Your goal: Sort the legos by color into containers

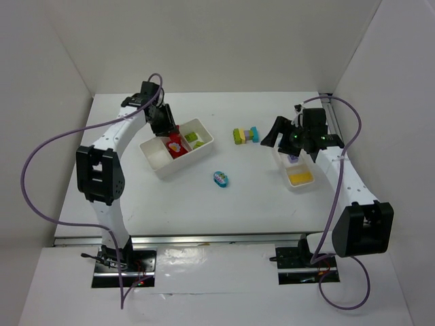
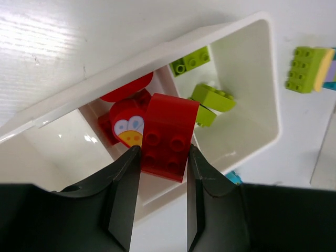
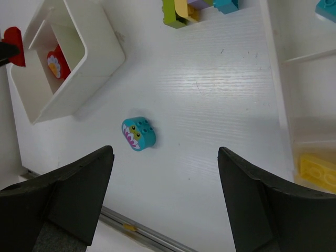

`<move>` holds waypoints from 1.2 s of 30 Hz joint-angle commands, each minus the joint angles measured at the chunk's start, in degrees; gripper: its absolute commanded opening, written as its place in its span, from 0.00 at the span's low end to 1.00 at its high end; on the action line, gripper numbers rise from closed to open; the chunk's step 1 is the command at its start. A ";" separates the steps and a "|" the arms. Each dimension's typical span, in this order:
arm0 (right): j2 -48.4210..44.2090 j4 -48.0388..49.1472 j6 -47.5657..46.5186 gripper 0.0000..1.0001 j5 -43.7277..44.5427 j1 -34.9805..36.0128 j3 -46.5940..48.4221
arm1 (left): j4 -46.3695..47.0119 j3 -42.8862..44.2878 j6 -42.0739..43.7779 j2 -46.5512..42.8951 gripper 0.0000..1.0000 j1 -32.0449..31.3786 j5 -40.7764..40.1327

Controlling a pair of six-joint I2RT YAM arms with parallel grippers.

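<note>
My left gripper (image 1: 165,125) is shut on a red brick (image 2: 167,137) and holds it over the middle compartment of the wide white tray (image 1: 163,170). That compartment holds other red bricks (image 2: 126,123), one with a printed flower. The right compartment holds lime green bricks (image 2: 212,98). My right gripper (image 1: 275,134) is open and empty above the table, beside the narrow tray (image 1: 284,170). That tray holds a yellow brick (image 1: 300,177) and a purple piece (image 1: 293,159). A cyan brick (image 1: 220,178) with a flower print lies loose mid-table; it also shows in the right wrist view (image 3: 138,133).
A stack of green, yellow, purple and cyan bricks (image 1: 245,135) lies on the table between the trays, also showing in the left wrist view (image 2: 310,68). The wide tray's left compartment looks empty. White walls enclose the table. The table's front rail (image 3: 126,227) shows at the bottom of the right wrist view.
</note>
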 commanded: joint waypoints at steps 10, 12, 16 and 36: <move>-1.54 0.03 0.38 0.87 1.61 -0.25 2.15 | -2.75 5.19 -3.09 4.33 0.83 -2.43 -7.13; -1.54 0.03 0.38 0.87 1.61 -0.25 1.62 | -3.28 5.19 -3.08 3.81 0.83 -2.43 -7.92; -1.54 0.03 0.38 0.87 1.61 -0.25 1.09 | -3.29 3.88 -3.08 2.31 0.82 -2.96 -9.16; 13.91 -7.53 -9.90 0.94 13.56 25.04 11.19 | -4.34 4.23 0.61 -8.42 0.69 -10.27 -10.91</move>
